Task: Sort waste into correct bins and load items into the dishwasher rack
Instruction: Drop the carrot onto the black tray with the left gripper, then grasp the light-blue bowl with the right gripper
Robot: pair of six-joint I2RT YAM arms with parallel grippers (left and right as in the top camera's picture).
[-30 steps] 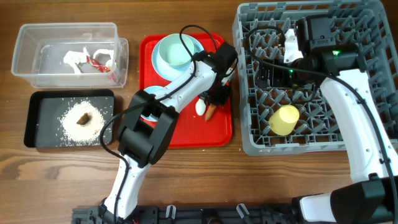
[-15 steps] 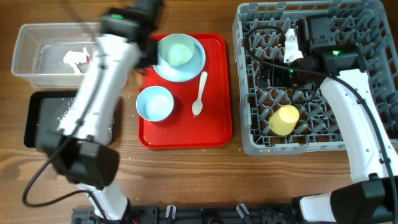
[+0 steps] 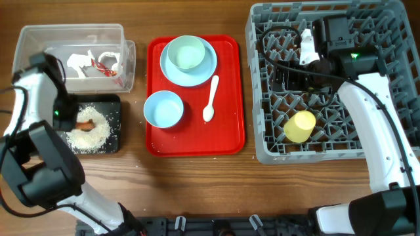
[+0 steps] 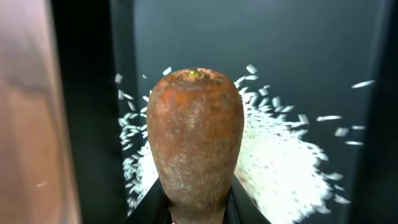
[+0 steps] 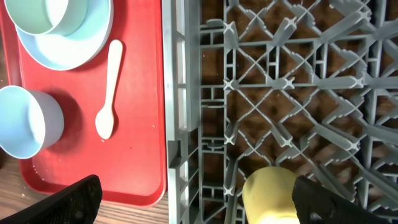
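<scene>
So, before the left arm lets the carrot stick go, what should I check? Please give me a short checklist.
1. Grip: ok. The left gripper is closed on the lower end of the carrot stick.
2. Right bin below: ok. The stick is over the black tray, above the rice grains.
3. Height above the tray: cannot tell.
4. Stick inside the tray's edges: ok in the overhead view.
5. Other arm out of the way: ok. The right gripper is open over the dishwasher rack, near the yellow cup.
</scene>
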